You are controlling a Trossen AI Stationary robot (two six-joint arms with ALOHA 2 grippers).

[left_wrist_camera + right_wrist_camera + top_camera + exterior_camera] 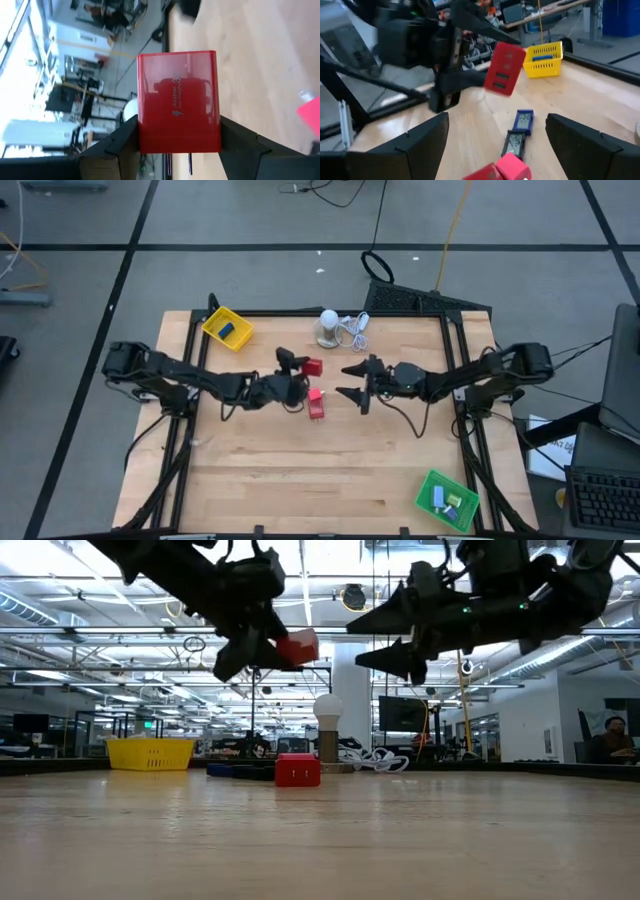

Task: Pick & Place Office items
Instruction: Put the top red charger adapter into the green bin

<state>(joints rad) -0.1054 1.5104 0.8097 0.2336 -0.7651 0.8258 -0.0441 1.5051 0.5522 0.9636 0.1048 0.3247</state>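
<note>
While my left gripper (pixel 270 650) hangs well above the table (pixel 300 480) with a red block (pixel 178 102) clamped between its two fingers, I judge the step in hand to be the carry: the piece is lifted and clear of the wood, but not yet over any tray. It is a boxy red piece with faint print on its face, gripped by its lower end so that most of it stands out past my fingertips. Directly across from it my right gripper (pixel 352 381) hovers at about the same height, its fingers spread wide and holding nothing, pointed at the block as though ready to receive it (whether a handover is planned I cannot say). Other office items lie on the table below: another red block (pixel 297 770) with a pink bit (pixel 512 165) touching it, and a blue block (pixel 524 121) end to end with a dark flat rectangle (pixel 514 144). A yellow tray (pixel 227 328) sits at the far left corner with something blue inside, and a green tray (pixel 447 499) at the near right corner holds a few pieces. If a handover is planned, my next move would be bringing the block to the open right gripper, then releasing it as that gripper closes on it.
</note>
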